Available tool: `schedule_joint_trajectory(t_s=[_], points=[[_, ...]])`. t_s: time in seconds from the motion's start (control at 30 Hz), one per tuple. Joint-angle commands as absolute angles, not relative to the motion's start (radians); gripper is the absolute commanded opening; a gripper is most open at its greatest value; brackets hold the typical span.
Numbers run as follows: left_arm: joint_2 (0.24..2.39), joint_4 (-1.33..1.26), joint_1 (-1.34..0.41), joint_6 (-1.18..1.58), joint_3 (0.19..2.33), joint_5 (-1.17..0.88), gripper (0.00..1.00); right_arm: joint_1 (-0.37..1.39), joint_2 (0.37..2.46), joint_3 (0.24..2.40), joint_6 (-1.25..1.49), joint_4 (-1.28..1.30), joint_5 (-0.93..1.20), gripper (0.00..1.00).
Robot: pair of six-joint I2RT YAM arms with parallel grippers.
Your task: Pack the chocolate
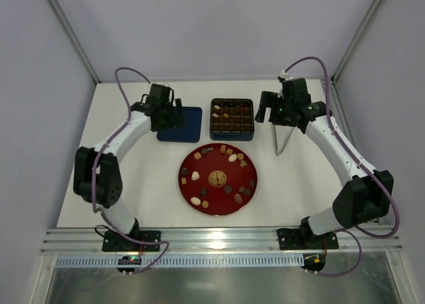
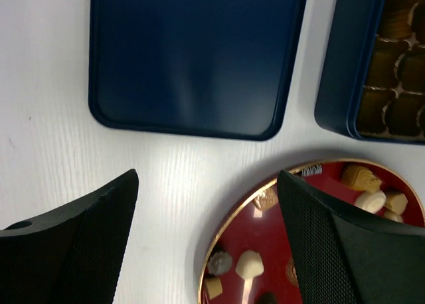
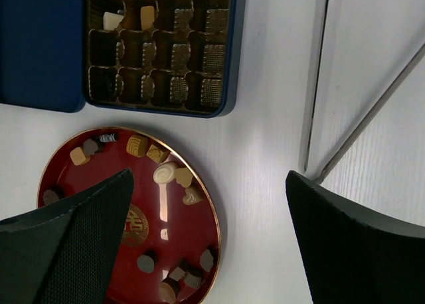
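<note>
The chocolate lies as several small dark, tan and cream pieces around the rim of a round red plate. The left wrist view shows a cream piece, and the right wrist view shows a swirled one. A dark-blue tin with a gridded insert stands behind the plate, with two pale pieces in its cells. My left gripper hangs open above the table between the lid and the plate, holding nothing. My right gripper is open and empty, right of the tin.
The tin's flat blue lid lies left of the tin. Metal tongs rest on the white table to the right of the tin. A metal frame rail runs along the near edge.
</note>
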State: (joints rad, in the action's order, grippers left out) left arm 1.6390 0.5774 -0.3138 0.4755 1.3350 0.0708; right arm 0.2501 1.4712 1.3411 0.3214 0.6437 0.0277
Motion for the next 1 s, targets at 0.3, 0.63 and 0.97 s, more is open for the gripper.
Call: schedule_joint_trajectory(t_s=[0.3,0.63,0.97], points=[[2.058,0.623,-0.356,0.413,1.722,0.055,0.65,0.308,1.394,1.348,0.325,0.627,0.034,0.95],[2.278,0.686,-0.387,0.4,1.988,0.078,0.56,0.333,1.397,1.359,0.327,0.63,0.04,0.95],[2.413,0.758,-0.407,0.382,2.164,0.103,0.45,0.339,1.399,1.362,0.322,0.63,0.035,0.95]])
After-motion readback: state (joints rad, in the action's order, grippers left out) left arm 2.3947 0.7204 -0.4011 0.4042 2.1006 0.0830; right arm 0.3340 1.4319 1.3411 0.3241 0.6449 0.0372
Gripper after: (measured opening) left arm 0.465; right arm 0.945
